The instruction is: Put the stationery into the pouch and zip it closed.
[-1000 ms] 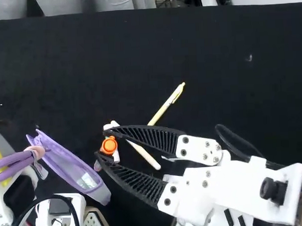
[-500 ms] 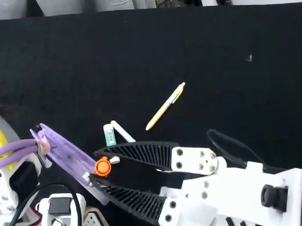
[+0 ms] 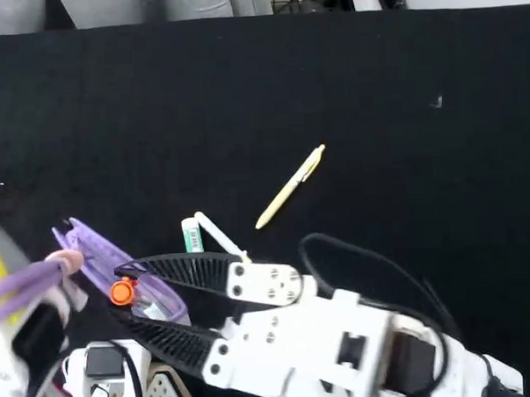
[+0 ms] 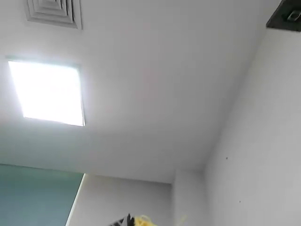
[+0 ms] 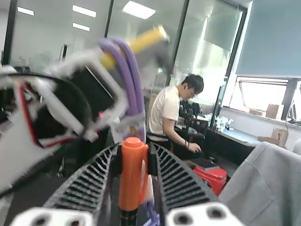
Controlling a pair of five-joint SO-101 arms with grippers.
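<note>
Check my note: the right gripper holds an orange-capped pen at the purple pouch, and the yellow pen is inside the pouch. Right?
Not the yellow pen: the high view shows it lying on the table, apart from the purple pouch. The right gripper does hold the orange-capped pen at the pouch.

High over table (image 3: 374,71), left wrist toward ceiling (image 4: 141,117)

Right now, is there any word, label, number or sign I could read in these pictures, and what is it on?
Small white and green item: a printed label, too small to read.
Yellow pen, purple pouch, orange-capped marker: no print that I can make out.
So nothing here can be quoted.
</note>
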